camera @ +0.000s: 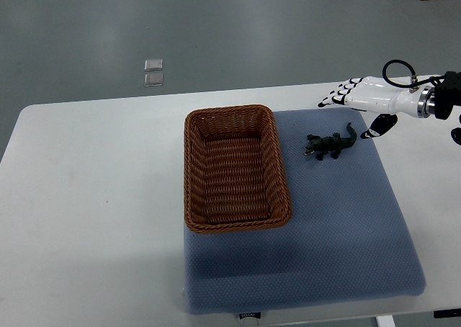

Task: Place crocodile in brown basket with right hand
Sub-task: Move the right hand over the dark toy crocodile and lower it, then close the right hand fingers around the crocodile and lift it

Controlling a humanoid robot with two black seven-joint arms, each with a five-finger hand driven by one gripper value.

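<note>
A white worktop (86, 197) with rounded corners is seen from above, standing on a grey floor (216, 24). A blue-grey textured mat (324, 233) is laid over the right portion of the worktop.

A brown rectangular woven wicker basket (190, 168) is set on the left part of the mat, its long side running away from the camera. Nothing is seen inside it.

A small dark green toy crocodile (330, 144) is found lying on the mat, just to the right of the basket's far end and apart from its rim. Its tail is pointed up and to the right, its head down and to the left. It is not touched by anything.

The white right hand (364, 95) with black-tipped fingers (333, 99) is observed entering from the right edge, above the mat's far right corner. The fingers are extended toward the left and the thumb is hung downward; nothing is held. The hand is located near the crocodile's tail, up and to the right of it, without contact.

Two small pale square plates (153, 72) are noted on the floor beyond the worktop.
</note>
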